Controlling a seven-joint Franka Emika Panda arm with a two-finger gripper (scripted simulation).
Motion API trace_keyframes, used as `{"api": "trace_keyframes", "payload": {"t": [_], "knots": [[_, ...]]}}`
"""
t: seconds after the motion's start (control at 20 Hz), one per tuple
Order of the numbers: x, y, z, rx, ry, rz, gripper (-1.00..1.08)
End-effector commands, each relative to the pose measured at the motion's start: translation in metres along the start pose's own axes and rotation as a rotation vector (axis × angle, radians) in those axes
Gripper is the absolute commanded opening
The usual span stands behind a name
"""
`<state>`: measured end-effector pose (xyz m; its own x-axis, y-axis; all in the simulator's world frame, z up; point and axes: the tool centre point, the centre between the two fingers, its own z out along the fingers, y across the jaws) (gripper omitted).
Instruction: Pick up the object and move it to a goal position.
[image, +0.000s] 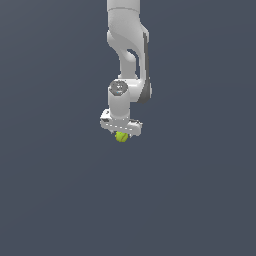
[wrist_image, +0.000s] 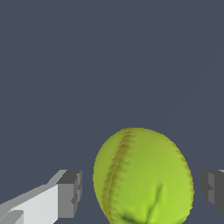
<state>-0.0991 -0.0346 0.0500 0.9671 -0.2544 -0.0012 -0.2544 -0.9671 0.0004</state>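
Looking at exterior view, we see white arm reaching down over plain dark grey surface, gripper at its lower end. Yellow-green ball sits directly under gripper, partly hidden by it. In wrist view, ball lies between two grey finger pads (reddish stitched seam visible on its side). Gap shows on each side of ball; we read jaws as spread, not touching it.
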Motion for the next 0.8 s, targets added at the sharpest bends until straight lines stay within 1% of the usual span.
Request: {"api": "trace_keyframes", "payload": {"t": [0.0,0.15,0.2,0.75], "knots": [[0.0004,-0.0002,0.0063,0.0,0.001,0.0,1.0],[0.0005,-0.0003,0.0086,0.0,0.001,0.0,1.0],[0.0005,-0.0003,0.0086,0.0,0.001,0.0,-1.0],[0.0008,-0.0002,0.0074,0.001,0.002,0.0,-1.0]]}}
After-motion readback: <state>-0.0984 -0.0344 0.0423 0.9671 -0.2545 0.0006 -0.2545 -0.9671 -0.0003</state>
